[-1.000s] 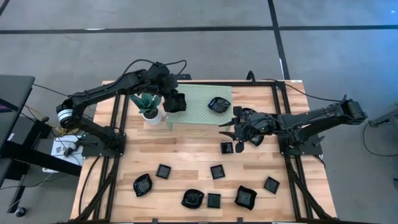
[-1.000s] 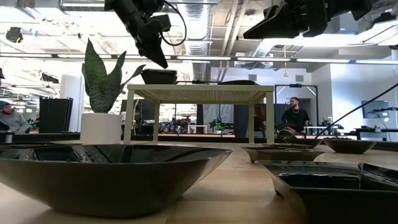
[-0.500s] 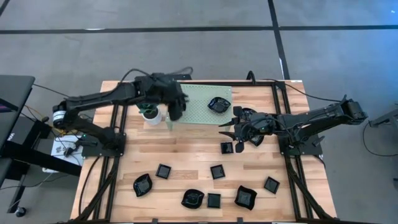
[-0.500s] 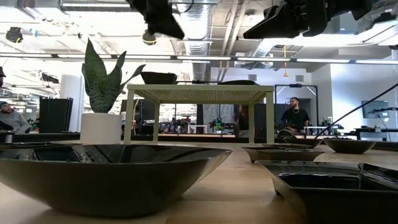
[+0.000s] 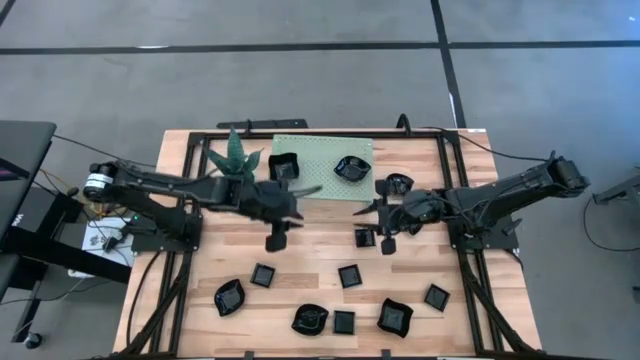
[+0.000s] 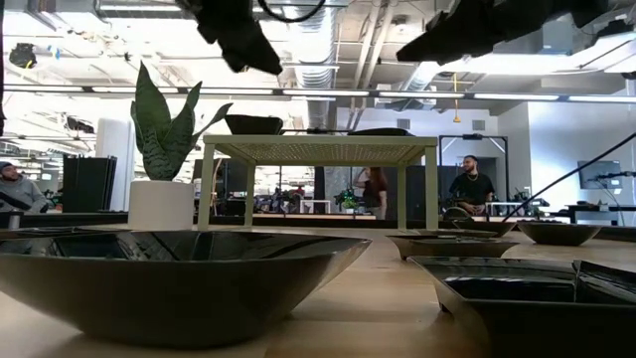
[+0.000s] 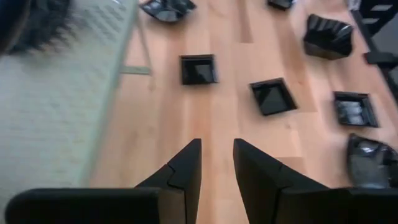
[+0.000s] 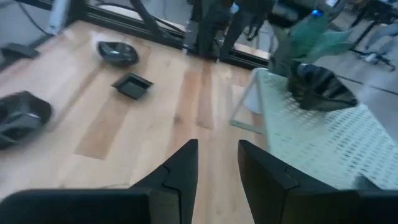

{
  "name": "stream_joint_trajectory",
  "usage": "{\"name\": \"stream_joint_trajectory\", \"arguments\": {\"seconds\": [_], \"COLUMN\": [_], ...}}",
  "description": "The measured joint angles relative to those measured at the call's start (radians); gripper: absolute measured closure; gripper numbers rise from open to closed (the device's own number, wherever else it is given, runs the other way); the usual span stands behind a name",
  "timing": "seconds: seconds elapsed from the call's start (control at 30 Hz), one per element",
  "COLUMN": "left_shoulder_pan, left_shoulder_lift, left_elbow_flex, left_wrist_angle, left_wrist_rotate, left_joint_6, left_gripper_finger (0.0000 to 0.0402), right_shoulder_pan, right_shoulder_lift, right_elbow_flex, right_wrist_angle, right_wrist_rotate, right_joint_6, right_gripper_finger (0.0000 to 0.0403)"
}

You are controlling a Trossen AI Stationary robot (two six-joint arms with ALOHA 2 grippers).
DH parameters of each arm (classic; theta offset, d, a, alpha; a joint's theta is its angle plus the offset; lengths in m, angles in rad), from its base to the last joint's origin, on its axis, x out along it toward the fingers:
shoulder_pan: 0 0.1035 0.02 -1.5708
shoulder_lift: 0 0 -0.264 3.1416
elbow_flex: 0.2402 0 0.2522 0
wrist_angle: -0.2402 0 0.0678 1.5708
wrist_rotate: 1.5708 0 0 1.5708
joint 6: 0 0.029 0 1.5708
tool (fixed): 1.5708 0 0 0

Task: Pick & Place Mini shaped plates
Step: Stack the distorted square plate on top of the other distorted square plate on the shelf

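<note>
Left gripper [image 7: 216, 163]: fingers slightly apart, holding nothing, over bare table [image 5: 320, 255] beside the green stand [image 5: 325, 180], which carries two plates [image 5: 284, 167]. Right gripper [image 5: 385, 238], also parted and empty, hovers by a small square plate [image 5: 365, 238]. Judgement: centre over one rim, descend straight. Left arm stretched low across; right arm reaches inward.

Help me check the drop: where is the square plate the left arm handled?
In the high view, the square plate sits on the green stand's left end, between the plant and a wavy plate.
</note>
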Motion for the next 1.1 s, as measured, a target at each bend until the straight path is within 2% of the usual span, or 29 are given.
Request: {"name": "stream_joint_trajectory", "arguments": {"seconds": [0.27,0.43,0.63,0.8,0.93,1.1], "left_shoulder_pan": [-0.079,-0.079,-0.078,-0.072,-0.072,-0.072], "left_shoulder_lift": [0.0,0.0,0.0,0.0,0.0,0.0], "left_elbow_flex": [-0.202,-0.237,-0.237,-0.237,-0.237,-0.237], "left_wrist_angle": [0.317,0.372,0.396,0.408,0.413,0.415], "left_wrist_rotate": [-0.001,-0.006,-0.041,-0.041,-0.041,-0.042], "left_joint_6": [-0.02,-0.02,-0.02,-0.02,-0.02,-0.02], "left_gripper_finger": [0.0307,0.0307,0.0307,0.0307,0.0307,0.0307], "right_shoulder_pan": [0.19,0.3,0.345,0.373,0.392,0.415], "right_shoulder_lift": [0.001,0.061,0.186,0.283,0.339,0.405], "right_elbow_flex": [0.0,0.0,0.015,0.118,0.227,0.355], "right_wrist_angle": [-0.097,-0.106,-0.197,-0.317,-0.457,-0.617], "right_wrist_rotate": [0.004,0.008,-0.033,-0.058,-0.138,-0.29], "right_joint_6": [0.285,0.451,0.719,0.743,0.771,0.937], "right_gripper_finger": [0.0294,0.0294,0.0294,0.0294,0.0294,0.0294]}}
